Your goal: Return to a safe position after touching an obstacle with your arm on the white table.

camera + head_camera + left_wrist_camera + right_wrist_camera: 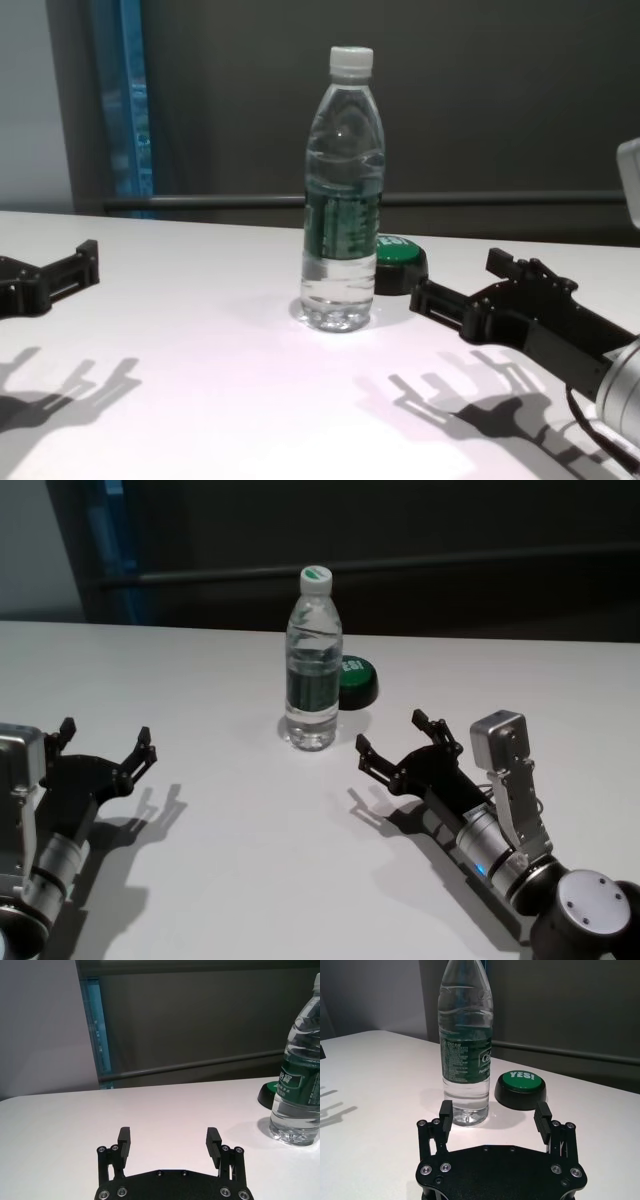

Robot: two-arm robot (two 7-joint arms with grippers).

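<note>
Water bottle (314,660) is standing upright on the white table (200,680), near the middle and toward the far edge. Clear plastic, holding clear water nearly to the shoulder. White screw cap is sitting on top, pointing straight up; long axis is running vertical, base flat on the table. Dark green label band is wrapping the midsection.

Low black button with a green top (356,680) is sitting just beside the bottle, behind it and to the robot's right. In the right wrist view its top is reading "YES!" (520,1089). Whether it is touching the bottle cannot be told.

Right gripper (402,741) is hovering low over the table to the right of the bottle, fingers pointing toward it. Jaws are standing wide apart and gripping nothing. In the right wrist view the bottle (466,1045) is rising just beyond the fingertips (446,1109), apart from them.

Left gripper (106,744) is hanging low over the table at the left, well apart from the bottle. Its jaws are spread wide too, with nothing between them. Both grippers are casting shadows on the glossy surface.
</note>
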